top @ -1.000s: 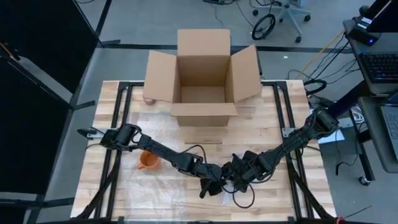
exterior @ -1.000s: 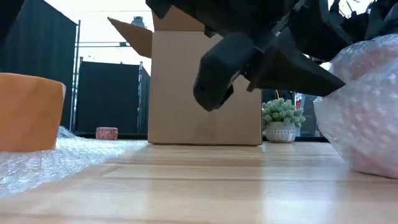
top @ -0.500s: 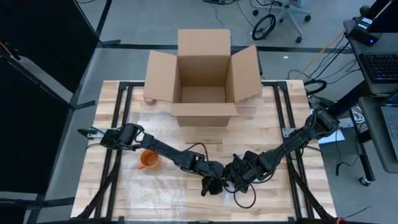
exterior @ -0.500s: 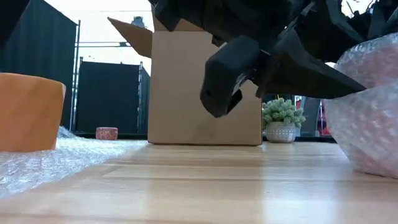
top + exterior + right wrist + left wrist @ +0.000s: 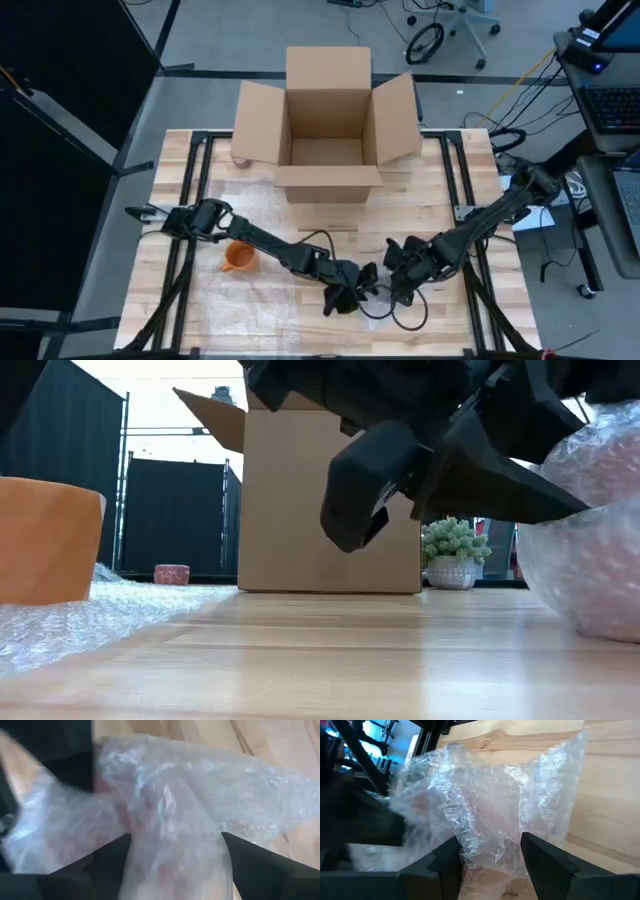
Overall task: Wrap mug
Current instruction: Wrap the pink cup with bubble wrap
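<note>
Left wrist view: bubble-wrapped mug (image 5: 485,820) between left gripper (image 5: 490,857) fingers.

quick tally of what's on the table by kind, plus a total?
Orange mugs: 1, unwrapped orange mug
Bubble-wrapped bundles: 1, clear bubble-wrap bundle between the tools
Loose bubble-wrap sheets: 1, flat clear sheet under the mug
Cardboard boxes: 1, open brown cardboard box
Small pink pots: 1, small pink pot beside the box
Total: 5

Place: a robotics lab or test workshop.
Floor: bare grey concrete around the wooden counter (image 5: 440,200).
Screens: black curtain panels (image 5: 60,120) stand left of the counter.
Gear: an office chair (image 5: 455,20), loose cables (image 5: 520,95) and a keyboard (image 5: 612,105) lie right of the counter.
</note>
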Controlling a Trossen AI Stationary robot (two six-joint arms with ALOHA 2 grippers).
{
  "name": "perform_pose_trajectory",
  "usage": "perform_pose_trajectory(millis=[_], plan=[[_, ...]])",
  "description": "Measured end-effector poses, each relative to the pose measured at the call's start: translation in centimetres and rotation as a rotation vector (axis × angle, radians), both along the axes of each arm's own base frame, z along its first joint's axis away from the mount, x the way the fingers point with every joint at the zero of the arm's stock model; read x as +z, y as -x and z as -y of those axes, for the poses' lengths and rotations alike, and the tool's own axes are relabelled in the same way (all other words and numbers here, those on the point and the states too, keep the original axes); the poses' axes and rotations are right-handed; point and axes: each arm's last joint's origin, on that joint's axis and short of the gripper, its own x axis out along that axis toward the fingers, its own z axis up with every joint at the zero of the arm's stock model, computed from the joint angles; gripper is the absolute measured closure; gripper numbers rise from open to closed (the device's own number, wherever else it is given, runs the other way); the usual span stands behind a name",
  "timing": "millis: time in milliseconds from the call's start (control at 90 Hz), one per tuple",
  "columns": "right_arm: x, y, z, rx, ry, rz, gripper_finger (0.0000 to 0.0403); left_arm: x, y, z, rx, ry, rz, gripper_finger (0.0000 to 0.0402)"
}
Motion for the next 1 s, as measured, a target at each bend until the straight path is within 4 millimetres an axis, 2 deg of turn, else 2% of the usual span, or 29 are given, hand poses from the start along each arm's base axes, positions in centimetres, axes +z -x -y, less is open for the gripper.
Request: perform_pose_trajectory(millis=[233, 433, 744, 1000], plan=[[1.9, 0.6, 0.6, -0.014, -0.010, 0.098, 0.0117, -0.4, 0.1, 0.0, 0.002, -0.003, -0.021, 0.0224], [2.3, -0.3, 0.0, 0.032, -0.038, 0.200, 0.0117, -0.8, 0.2, -0.1, 0.005, -0.008, -0.040, 0.0224], [-0.2, -1.0, -1.1, 0.044, 0.039, 0.155, 0.0117, -0.6, 0.1, 0.1, 0.033, -0.032, -0.009, 0.0224], [-0.4, -0.2, -1.9, 0.020, 0.091, 0.156, 0.0117, -0.3, 0.1, 0.3, 0.038, -0.035, 0.007, 0.0224]])
